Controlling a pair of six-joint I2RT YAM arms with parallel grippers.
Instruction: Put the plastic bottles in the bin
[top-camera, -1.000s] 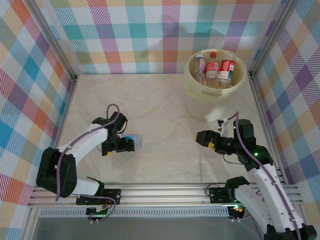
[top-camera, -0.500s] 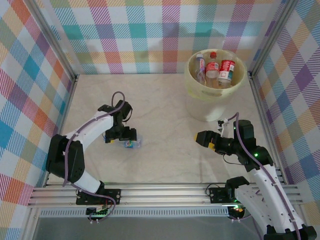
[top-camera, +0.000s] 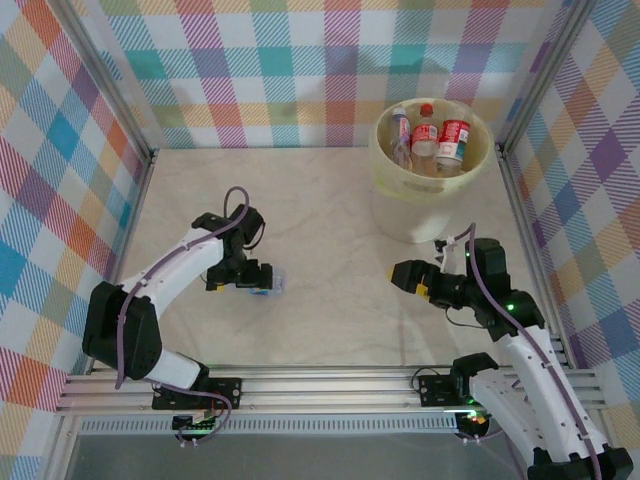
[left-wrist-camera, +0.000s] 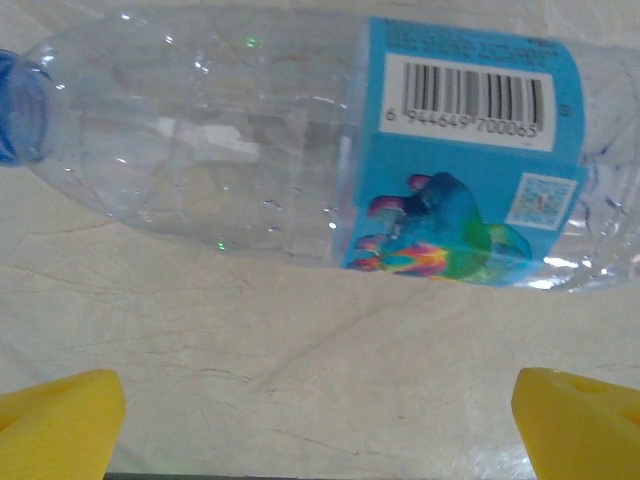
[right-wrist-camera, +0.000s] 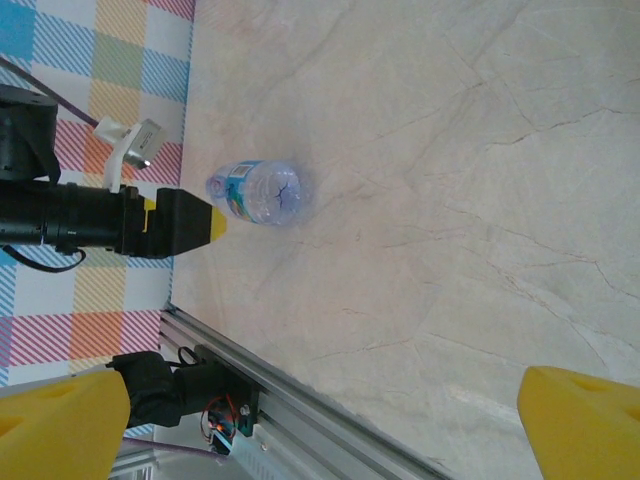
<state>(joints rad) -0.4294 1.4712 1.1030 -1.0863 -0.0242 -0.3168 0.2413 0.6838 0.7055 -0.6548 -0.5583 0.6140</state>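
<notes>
Finding: one blue-label bottle (top-camera: 272, 284) lies on its side on the marble-pattern table (top-camera: 330, 330), well apart from the pale yellow bin (top-camera: 412, 215), which already holds several red-label bottles (top-camera: 428, 135). The left gripper (top-camera: 245, 277) is just beside this bottle and by far the nearer. The right gripper (top-camera: 403, 276) stands across the open floor from it, closer to the bin. Both claws are spread wide with nothing between the fingers. In the left wrist view the bottle runs crosswise just ahead of the yellow fingertips (left-wrist-camera: 60, 420), blue cap (left-wrist-camera: 15, 105) to the left and label to the right. It is beyond the fingertips, not between them. Its long axis lies along the line joining the two fingertips, so as judged a closure here would meet cap and base, not the body. A wrist turn before advancing appears necessary.
</notes>
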